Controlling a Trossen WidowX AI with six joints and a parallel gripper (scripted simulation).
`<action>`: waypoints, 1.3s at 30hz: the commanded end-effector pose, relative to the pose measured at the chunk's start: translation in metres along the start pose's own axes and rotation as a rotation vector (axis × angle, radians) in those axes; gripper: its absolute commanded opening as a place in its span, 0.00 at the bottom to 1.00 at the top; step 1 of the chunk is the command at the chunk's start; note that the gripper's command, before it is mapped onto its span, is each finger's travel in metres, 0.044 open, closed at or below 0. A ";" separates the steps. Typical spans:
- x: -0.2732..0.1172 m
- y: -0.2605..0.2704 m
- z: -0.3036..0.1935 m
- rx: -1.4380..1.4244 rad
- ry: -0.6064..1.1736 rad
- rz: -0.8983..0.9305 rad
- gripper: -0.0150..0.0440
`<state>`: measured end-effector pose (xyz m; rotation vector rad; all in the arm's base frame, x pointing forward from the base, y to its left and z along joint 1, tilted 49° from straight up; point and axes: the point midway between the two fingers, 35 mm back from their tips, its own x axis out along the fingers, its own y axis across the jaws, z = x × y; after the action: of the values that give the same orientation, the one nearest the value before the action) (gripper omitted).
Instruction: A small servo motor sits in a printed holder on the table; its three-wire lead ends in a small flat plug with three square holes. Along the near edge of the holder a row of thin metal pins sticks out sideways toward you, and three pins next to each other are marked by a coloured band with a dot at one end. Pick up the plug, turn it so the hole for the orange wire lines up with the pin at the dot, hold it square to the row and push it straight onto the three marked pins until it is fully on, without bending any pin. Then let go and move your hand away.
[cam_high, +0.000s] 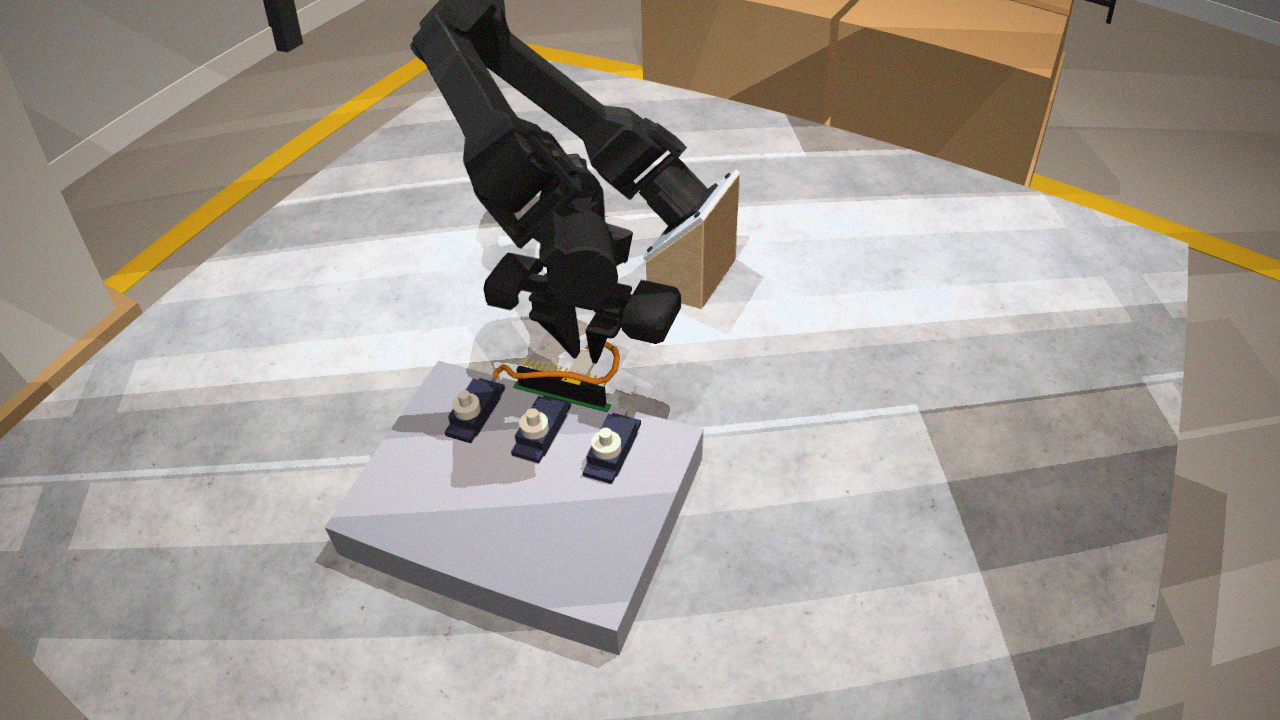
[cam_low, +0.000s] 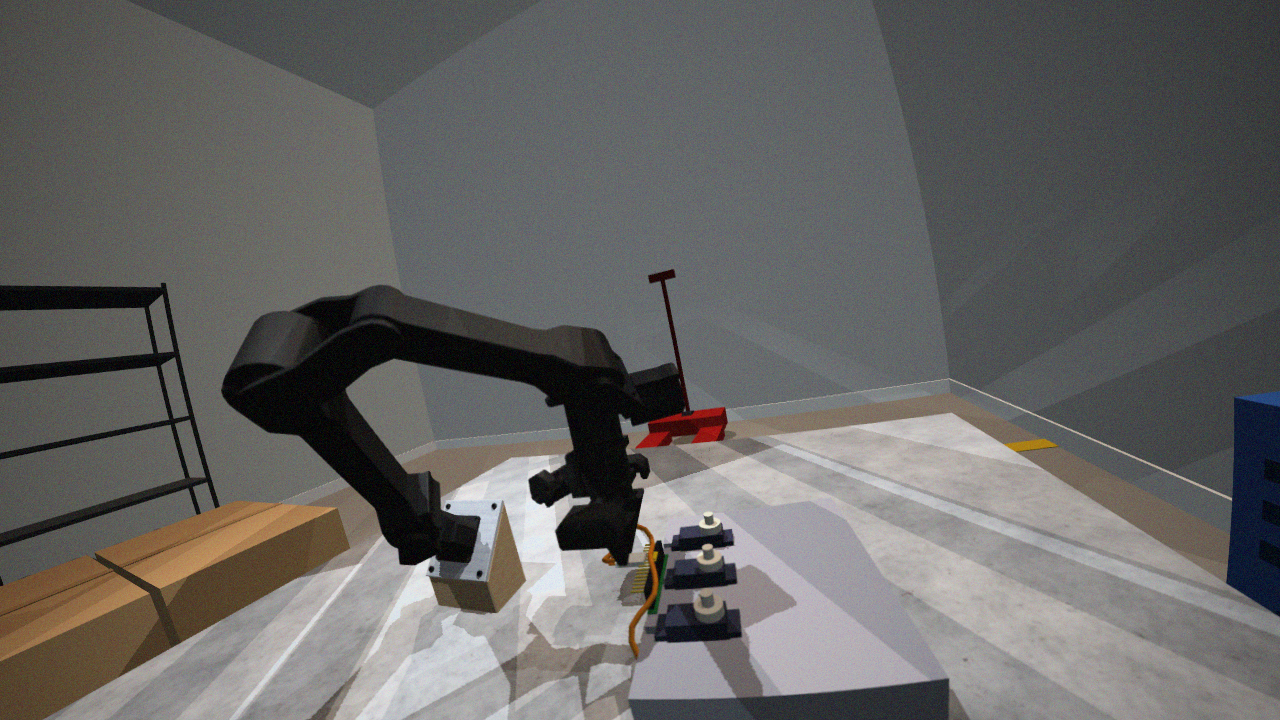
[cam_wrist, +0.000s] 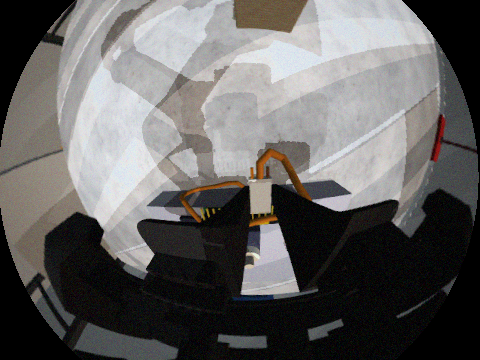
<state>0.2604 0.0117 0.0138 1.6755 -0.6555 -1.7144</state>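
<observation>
Three dark servo motors stand in a slanted row on the pale grey holder (cam_high: 492, 555) (cam_low: 805, 608) (cam_wrist: 280, 250), which lies flat on the counter (cam_high: 850, 537) (cam_low: 1029, 582) (cam_wrist: 300, 85); left and right, near and far follow the top view. The leftmost servo motor (cam_high: 469, 429) (cam_low: 702, 624) carries a cream round hub, and the orange lead (cam_high: 546, 375) (cam_low: 652, 573) (cam_wrist: 292, 177) begins beside its far end. The lead crosses rightward over the row of metal pins (cam_high: 535, 364) (cam_low: 638, 582) (cam_wrist: 212, 212), then loops back at the far side to the plug. The pins project to the far side from a black strip (cam_high: 581, 392) edged in green, bearing a yellow mark (cam_high: 571, 380). On its near side stands the middle servo motor (cam_high: 539, 443) (cam_low: 707, 574) (cam_wrist: 254, 235).

The pale plug (cam_high: 580, 365) (cam_low: 629, 564) (cam_wrist: 260, 195) is gripped between the black fingers (cam_high: 597, 344) (cam_low: 617, 541), close to the pins; contact with them cannot be determined. The fingers point down from the arm (cam_high: 581, 259) (cam_low: 465, 344). Farther right and nearer is the rightmost servo motor (cam_high: 613, 456) (cam_low: 702, 537), also with a cream hub. At far right, a wooden block (cam_high: 720, 241) (cam_low: 505, 573) (cam_wrist: 270, 17) with a sloping metal plate supports the arm.
</observation>
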 end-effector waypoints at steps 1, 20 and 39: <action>0.000 -0.001 -0.004 -0.008 0.000 0.005 0.25; 0.003 0.001 -0.009 -0.008 0.000 0.006 0.48; -0.057 0.000 -0.009 -0.009 0.000 0.003 1.00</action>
<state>0.2684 0.0519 0.0497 1.6602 -0.6477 -1.7103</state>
